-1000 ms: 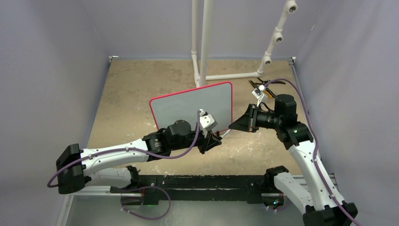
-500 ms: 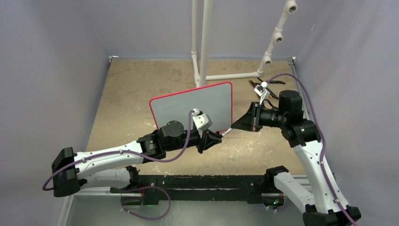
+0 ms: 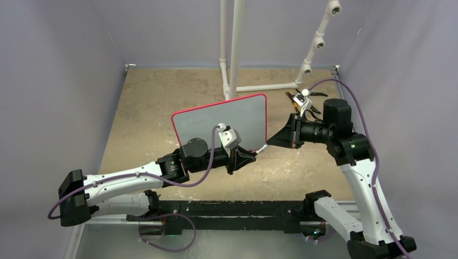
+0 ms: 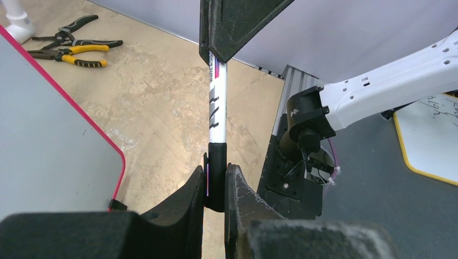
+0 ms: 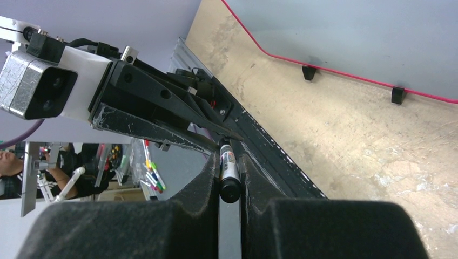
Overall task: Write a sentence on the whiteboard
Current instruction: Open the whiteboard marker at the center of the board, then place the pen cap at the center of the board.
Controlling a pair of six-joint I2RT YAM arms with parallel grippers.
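The whiteboard (image 3: 221, 121) stood tilted on its two black feet (image 5: 309, 73) near the middle of the tan table (image 3: 146, 102), its red-edged grey face plain in all three views. Just off its lower right corner the two arms met nose to nose over the tabletop. Between them ran a marker (image 4: 217, 108), a white barrel with a black cap. The left gripper (image 3: 251, 155) was clamped on the black cap end, both fingers (image 4: 189, 191) pressed against its sides. The right gripper (image 3: 268, 144) was closed tight on the other end of the barrel, whose black butt showed between that gripper's foam pads (image 5: 208, 178) in the right wrist view. The marker lay above the table, beside the board's right edge and apart from it, not touching the grey face. Well behind the right arm, a pair of yellow-handled pliers (image 3: 302, 98) and a black-handled pair lay together on the table, close to the base of a white pipe frame (image 3: 236, 48) that rose behind the board
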